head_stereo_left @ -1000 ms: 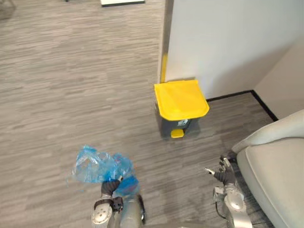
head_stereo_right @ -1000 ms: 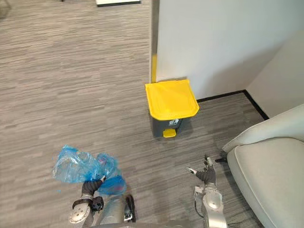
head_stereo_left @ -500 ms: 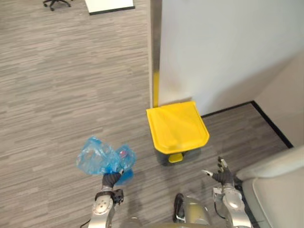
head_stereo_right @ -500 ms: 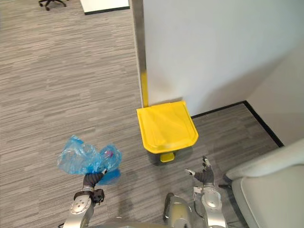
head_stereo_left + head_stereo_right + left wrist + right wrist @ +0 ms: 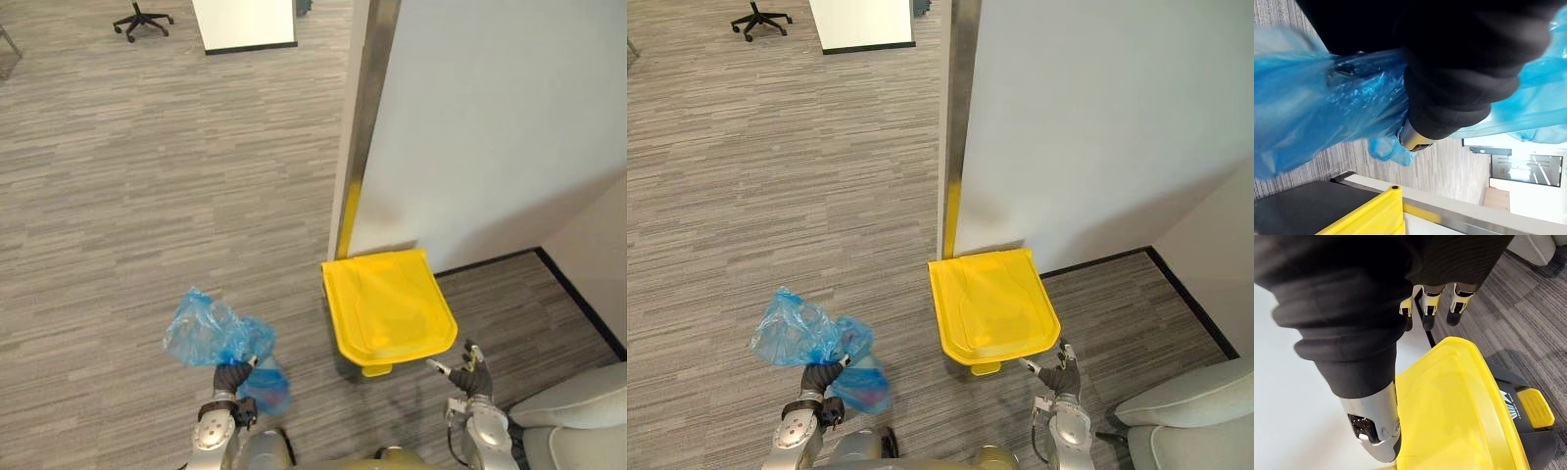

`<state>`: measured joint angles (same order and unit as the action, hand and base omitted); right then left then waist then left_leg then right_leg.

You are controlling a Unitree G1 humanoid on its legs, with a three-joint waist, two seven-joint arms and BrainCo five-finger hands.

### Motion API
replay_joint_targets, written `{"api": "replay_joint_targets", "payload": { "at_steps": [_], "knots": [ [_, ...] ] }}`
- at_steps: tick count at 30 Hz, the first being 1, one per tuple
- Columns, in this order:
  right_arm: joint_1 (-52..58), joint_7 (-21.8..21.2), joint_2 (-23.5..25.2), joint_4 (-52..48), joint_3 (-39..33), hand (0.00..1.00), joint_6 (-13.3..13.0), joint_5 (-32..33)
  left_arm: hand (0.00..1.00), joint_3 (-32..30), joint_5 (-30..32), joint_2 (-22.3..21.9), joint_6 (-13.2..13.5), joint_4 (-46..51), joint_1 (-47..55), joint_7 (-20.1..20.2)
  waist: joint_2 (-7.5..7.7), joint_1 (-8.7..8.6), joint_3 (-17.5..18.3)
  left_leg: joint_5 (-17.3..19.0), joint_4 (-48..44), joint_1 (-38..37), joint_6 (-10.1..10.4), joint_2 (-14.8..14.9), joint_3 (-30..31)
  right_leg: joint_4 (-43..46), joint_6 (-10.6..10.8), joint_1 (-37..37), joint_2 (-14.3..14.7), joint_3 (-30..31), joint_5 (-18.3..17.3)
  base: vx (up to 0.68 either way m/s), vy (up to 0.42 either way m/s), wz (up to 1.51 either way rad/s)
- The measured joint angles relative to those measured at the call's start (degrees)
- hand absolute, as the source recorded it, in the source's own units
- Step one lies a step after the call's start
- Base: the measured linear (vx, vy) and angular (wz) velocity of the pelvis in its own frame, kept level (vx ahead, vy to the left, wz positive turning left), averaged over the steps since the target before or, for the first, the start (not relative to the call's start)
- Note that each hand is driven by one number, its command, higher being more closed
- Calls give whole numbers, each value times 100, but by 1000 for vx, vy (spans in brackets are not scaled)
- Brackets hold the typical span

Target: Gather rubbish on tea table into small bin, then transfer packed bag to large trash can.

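L hand (image 5: pixel 1449 105) round blue bag (image 5: pixel 1312 112)

Nothing readable here tbh. There's just a tiny white mark (image 5: pixel 1511 397) on the trash can (image 5: pixel 1449 406) front, lower right, too small to make out.

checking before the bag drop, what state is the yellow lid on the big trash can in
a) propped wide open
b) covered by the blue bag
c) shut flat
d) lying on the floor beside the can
c: the yellow lid sits flat and closed, while the blue bag is gripped in the left robot hand off to its side.
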<state>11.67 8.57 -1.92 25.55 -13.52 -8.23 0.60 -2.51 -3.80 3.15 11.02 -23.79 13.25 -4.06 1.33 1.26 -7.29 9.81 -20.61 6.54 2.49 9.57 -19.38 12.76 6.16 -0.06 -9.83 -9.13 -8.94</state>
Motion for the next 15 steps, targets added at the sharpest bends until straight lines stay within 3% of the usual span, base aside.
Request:
{"api": "replay_joint_targets", "payload": {
  "at_steps": [6,9,11,14,15],
  "knots": [
    [-4,12,-51,163,-18,0,7,-3,100,-58,-1,41,8,1,48,-16,-124,-28,44,95,-27,-42,62,196,-155,-130,-11,-44,190,278,170,-26,-18,-27],
    [-175,18,-53,263,-17,0,32,-2,100,-122,-1,35,8,13,175,-30,-137,-17,46,370,-318,99,89,385,-305,-171,25,-215,323,534,215,-97,27,-50],
    [-221,23,-73,262,-20,0,58,1,100,-119,-5,31,-4,89,277,-28,-125,-8,14,577,-596,164,117,467,-422,49,-67,-382,363,655,60,-88,57,-41],
    [-210,107,-56,258,-104,0,135,6,100,73,-7,41,-54,201,308,6,3,-34,-146,892,-852,131,-2,389,-358,1083,5,-628,122,555,-168,-41,107,8],
    [-227,136,-43,234,-151,0,139,13,100,174,-6,39,-64,211,256,14,16,-38,-287,923,-816,-42,-49,343,-265,2167,-285,-1026,-43,372,13,-11,80,37]
  ]
}}
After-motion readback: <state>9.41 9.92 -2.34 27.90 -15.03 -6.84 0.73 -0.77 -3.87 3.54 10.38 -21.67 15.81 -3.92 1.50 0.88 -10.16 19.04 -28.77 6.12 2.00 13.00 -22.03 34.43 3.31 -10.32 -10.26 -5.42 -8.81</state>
